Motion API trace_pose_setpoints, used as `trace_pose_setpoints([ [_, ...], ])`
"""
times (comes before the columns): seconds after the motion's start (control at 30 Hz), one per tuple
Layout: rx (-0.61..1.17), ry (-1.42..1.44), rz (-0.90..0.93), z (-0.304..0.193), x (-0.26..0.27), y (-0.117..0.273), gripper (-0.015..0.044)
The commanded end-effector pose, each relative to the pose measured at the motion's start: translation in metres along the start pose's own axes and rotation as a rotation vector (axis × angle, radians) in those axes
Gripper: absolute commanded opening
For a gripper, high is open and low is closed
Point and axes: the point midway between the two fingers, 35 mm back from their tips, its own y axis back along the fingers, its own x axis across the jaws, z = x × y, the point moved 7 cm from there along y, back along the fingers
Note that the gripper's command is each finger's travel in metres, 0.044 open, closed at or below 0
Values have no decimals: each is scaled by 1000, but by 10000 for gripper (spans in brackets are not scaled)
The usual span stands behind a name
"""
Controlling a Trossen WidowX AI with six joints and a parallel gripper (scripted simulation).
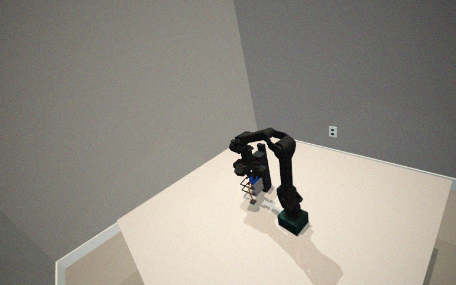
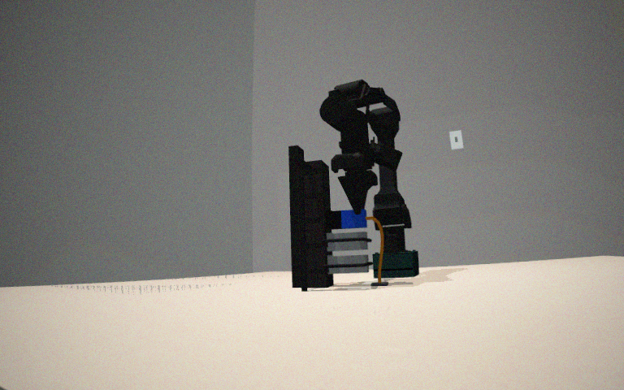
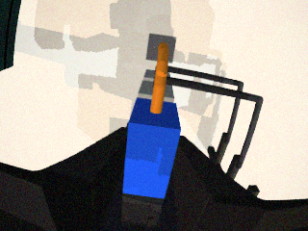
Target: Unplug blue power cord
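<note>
Gripper (image 2: 357, 209) clamped narrow on blue plug (image 2: 353, 218), plug seated in power strip (image 2: 309, 220). Risk: off-axis pull tips upright strip, or plug slips.

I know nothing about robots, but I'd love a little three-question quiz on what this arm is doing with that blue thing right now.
1. True or false: the gripper is shut on the blue plug.
2. The orange cord leaves the plug and runs: A) up to the wall outlet, B) down to the table, C) around the arm's base.
3. Fill in: the blue plug sits ___ the two grey plugs on the upright black power strip.

Key
1. True; in the wrist view the dark fingers press both sides of the plug.
2. B.
3. Above; it appears to be seated in the strip, not yet pulled out.
</note>
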Motion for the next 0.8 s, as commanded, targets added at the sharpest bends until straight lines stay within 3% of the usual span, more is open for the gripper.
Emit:
trace_pose_setpoints([
  [0.0,-3,-1,-3,5,-1,0,0],
  [0.77,-8,1,-1,43,-2,0,0],
])
